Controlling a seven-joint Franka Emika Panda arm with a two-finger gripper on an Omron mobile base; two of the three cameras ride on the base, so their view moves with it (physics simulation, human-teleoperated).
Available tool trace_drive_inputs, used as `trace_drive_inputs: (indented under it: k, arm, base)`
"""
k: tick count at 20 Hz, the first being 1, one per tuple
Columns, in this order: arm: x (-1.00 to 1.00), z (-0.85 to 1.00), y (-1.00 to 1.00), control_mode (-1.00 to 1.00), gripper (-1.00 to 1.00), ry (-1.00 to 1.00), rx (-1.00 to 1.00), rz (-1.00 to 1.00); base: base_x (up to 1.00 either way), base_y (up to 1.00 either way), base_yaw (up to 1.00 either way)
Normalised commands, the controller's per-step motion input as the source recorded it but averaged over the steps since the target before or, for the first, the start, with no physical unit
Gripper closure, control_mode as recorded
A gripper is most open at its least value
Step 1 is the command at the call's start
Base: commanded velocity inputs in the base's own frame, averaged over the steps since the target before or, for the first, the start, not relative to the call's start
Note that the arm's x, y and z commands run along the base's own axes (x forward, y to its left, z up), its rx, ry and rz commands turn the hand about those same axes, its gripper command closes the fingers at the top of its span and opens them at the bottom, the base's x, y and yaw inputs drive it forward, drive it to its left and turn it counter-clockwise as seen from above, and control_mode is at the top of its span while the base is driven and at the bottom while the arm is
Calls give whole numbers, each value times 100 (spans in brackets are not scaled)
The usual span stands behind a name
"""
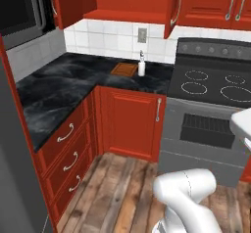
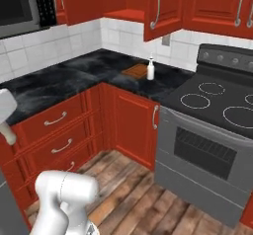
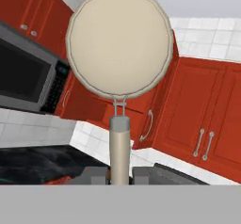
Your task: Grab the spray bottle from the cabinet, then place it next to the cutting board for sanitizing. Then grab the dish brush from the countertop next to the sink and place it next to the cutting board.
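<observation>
At the far left of the left base view a microwave (image 1: 19, 9) hangs above the countertop (image 1: 59, 92), which runs black and white-veined along the left wall and turns the corner toward the back wall. Below it sit red drawers (image 1: 68, 153) with 3 curved silver handles. Further right, in the back corner, the cutting board (image 1: 124, 69) lies flat on the countertop, and the spray bottle (image 1: 141, 65) stands upright just beside its right edge, so close that contact cannot be told. Above them the cabinet (image 1: 125, 2) stands open, its red shelf bare and its door (image 1: 172, 9) swung outward. To the right of the bottle is the stove (image 1: 211, 82) with 4 ringed burners and a grey oven front below. At the right edge of that view, and at the left edge of the right base view, the robot's white hand shows, in the right base view with the end of the dish brush's handle below it. The hand view shows the brush head-on, its cream round head held high against the red cupboards, its handle running down between the 2 dark fingertips of the gripper (image 3: 120, 175), which is clamped narrow around the handle. The brush is up in the air, well apart from the cutting board.
</observation>
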Motion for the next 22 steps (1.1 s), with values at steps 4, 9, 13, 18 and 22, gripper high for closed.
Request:
trace_drive_inputs:
  k: [4,9,13,18,22]
  arm:
    - [0,0,0,100,100,0,0,0]
    - [0,0,0,100,100,0,0,0]
    - [0,0,0,100,100,0,0,0]
    - [0,0,0,100,100,0,0,0]
    - [0,0,0,100,100,0,0,0]
  base:
    - [73,6,13]
    - [100,19,0]
    - [100,52,0]
    - [100,82,-1]
    - [100,58,0]
